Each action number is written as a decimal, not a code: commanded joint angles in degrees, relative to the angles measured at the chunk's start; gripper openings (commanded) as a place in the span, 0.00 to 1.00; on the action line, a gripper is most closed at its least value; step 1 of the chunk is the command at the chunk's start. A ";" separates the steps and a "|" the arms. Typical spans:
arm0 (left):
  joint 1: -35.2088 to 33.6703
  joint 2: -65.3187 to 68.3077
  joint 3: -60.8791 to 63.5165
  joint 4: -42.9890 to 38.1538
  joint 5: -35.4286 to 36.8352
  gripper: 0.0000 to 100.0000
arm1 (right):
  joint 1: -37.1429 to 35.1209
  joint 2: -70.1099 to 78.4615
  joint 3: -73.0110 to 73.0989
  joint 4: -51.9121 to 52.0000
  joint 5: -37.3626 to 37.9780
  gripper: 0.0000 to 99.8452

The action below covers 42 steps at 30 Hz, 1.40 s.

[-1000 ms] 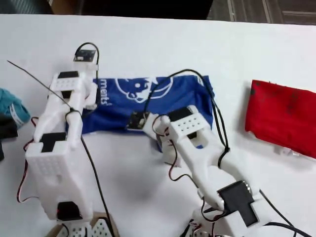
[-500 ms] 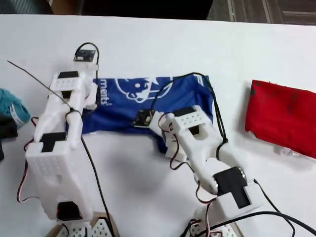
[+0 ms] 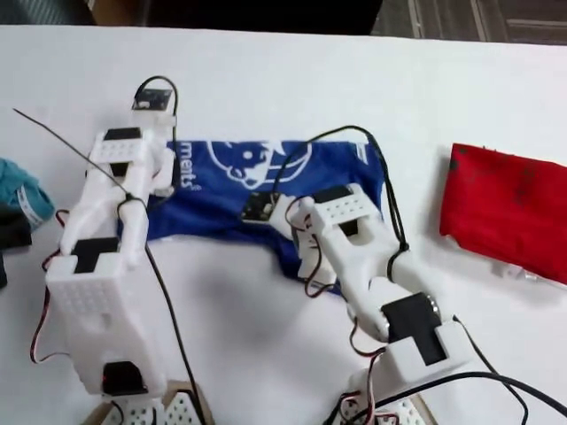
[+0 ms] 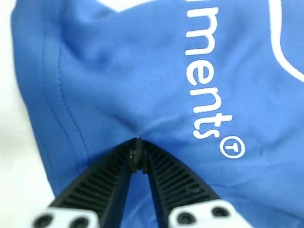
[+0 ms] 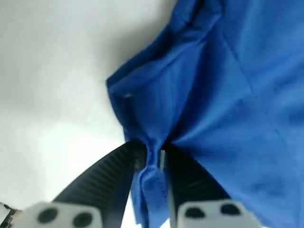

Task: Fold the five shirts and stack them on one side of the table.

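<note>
Blue shirt is lying spread out in the middle of the white table, print side up. My left gripper is pinched down on the cloth at its left end, next to the white lettering. My right gripper is clamped on a bunched fold along the near edge. 1 red shirt lies flat well apart on the right, and there's a teal bundle at the left edge.
</note>
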<state>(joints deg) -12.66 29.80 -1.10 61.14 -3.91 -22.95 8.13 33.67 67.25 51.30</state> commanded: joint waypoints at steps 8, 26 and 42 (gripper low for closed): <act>-2.46 -0.62 0.04 -1.05 0.18 0.03 | 0.48 1.27 -6.42 3.65 0.97 0.02; -2.46 -0.62 0.13 -1.05 0.18 0.03 | 3.65 12.35 -45.63 20.88 6.68 0.02; -2.46 -0.62 0.04 -1.05 0.18 0.03 | 7.34 45.76 -94.77 28.79 10.46 0.02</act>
<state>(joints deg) -12.75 29.80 -1.10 61.14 -3.91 -16.00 51.38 -53.63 95.65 61.41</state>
